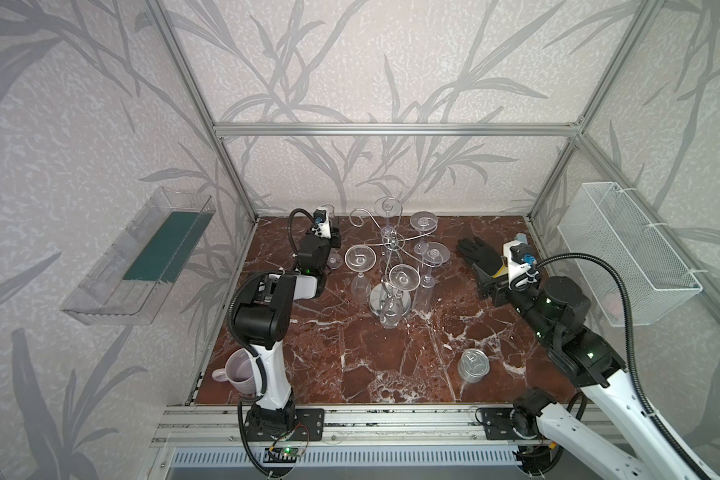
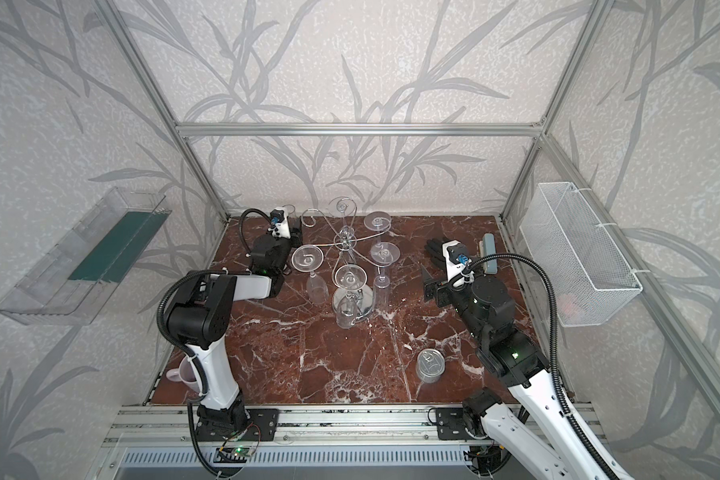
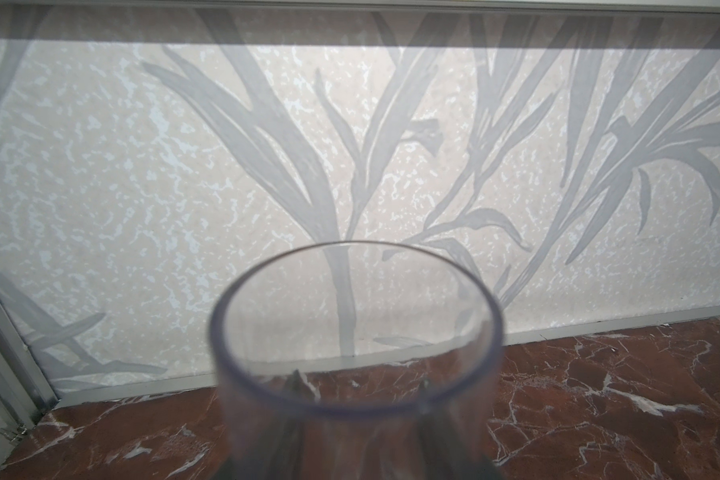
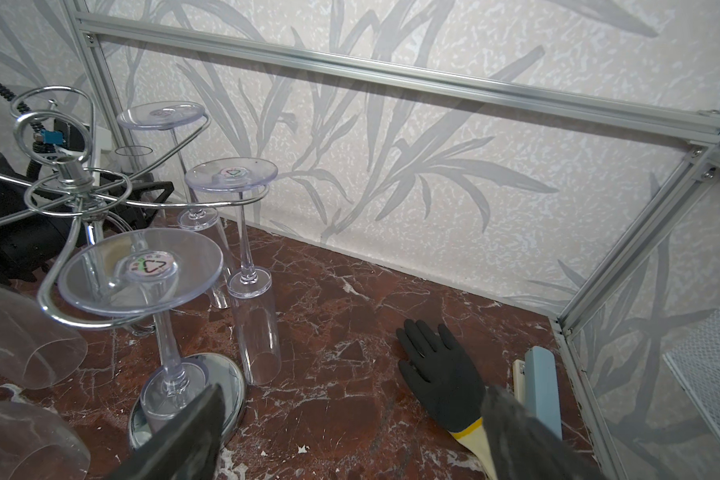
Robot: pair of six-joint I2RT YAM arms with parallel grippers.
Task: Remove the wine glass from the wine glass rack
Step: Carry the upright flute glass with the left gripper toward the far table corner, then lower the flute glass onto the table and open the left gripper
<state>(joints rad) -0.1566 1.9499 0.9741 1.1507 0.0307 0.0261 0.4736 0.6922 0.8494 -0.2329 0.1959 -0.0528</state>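
We look steeply down from the front in both top views. Our left wrist camera sits close behind a clear wine glass [image 3: 356, 365]. Our right wrist camera, low, shares the shiny chrome wire rack [image 4: 73, 174] with them.

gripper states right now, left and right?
Left gripper: closed on a wine glass.
Right gripper: jaws open, holding nothing.

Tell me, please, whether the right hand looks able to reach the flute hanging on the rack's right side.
Probably yes: the right hand is open and empty, with only bare tabletop between it and the flute. The black glove lies farther back.
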